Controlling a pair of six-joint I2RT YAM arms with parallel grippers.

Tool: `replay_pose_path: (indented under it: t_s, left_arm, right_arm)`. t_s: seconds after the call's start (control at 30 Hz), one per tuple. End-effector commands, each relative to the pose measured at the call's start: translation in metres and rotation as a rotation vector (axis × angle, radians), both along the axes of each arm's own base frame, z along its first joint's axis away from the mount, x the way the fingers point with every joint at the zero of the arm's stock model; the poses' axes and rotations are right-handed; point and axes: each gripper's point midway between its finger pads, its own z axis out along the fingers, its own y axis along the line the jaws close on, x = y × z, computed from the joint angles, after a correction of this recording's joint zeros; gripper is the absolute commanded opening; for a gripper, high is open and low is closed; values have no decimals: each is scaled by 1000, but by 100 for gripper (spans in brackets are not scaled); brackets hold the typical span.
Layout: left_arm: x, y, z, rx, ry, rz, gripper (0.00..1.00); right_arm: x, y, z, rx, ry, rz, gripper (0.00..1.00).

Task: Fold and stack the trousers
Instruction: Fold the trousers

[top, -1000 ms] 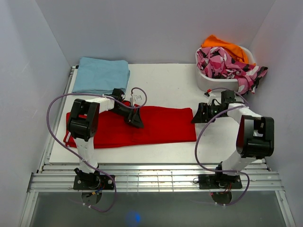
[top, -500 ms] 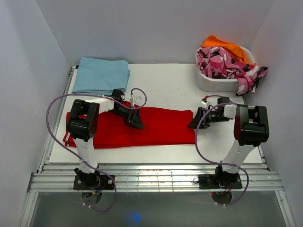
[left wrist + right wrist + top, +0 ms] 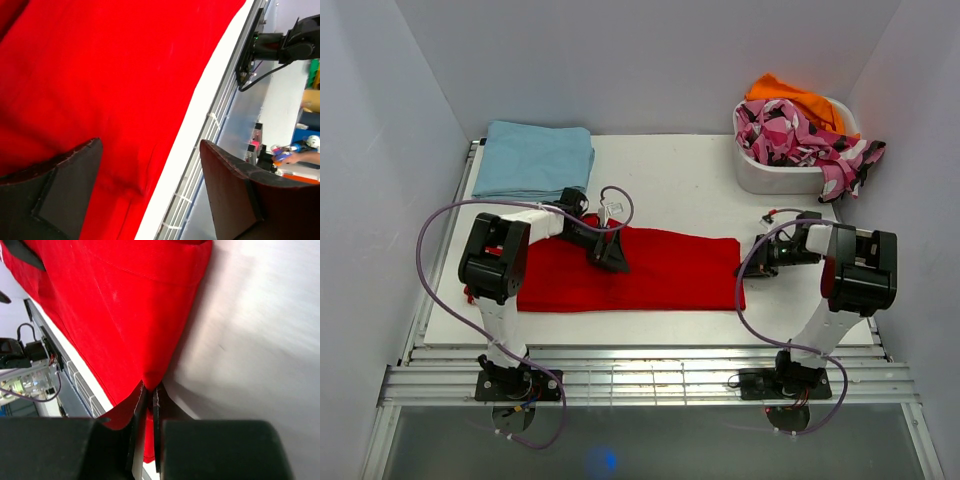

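The red trousers (image 3: 670, 270) lie flat and lengthwise across the white table (image 3: 680, 180). My left gripper (image 3: 612, 258) hovers over their left-middle part, near the far edge. In the left wrist view it (image 3: 150, 145) stands open, with the red cloth (image 3: 100, 75) below and nothing between its fingers. My right gripper (image 3: 748, 262) sits at the trousers' right end. In the right wrist view it (image 3: 149, 390) is shut on a pinch of the red fabric (image 3: 115, 305) at that edge.
A folded light blue garment (image 3: 535, 158) lies at the back left. At the back right, a white basket (image 3: 770, 178) holds a pink-black-white patterned garment (image 3: 790, 130) and an orange cloth (image 3: 790, 95). Metal rails (image 3: 640, 375) run along the table's near edge.
My right gripper has closed on the trousers' right end and drawn back to the right, and the trousers have slid right with it. My left gripper has opened wider.
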Motion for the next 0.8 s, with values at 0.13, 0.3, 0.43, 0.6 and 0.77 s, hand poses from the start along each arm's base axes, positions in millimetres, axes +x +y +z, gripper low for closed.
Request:
replay_pose_path:
  t_s: [0.13, 0.3, 0.43, 0.6, 0.77]
  left_arm:
    - [32, 56, 51, 124, -192, 178, 98]
    - [52, 162, 65, 219, -239, 426, 98]
    - [41, 221, 43, 377, -198, 502, 98]
    - [12, 236, -2, 435, -79, 515, 87]
    - [9, 220, -15, 338, -6, 531, 72]
  right_arm:
    - [16, -88, 49, -175, -144, -72, 8]
    - [13, -110, 95, -169, -201, -84, 8]
    - [23, -99, 142, -89, -298, -88, 8]
    - [35, -66, 178, 77, -357, -82, 8]
    - [49, -16, 204, 148, -411, -25, 8]
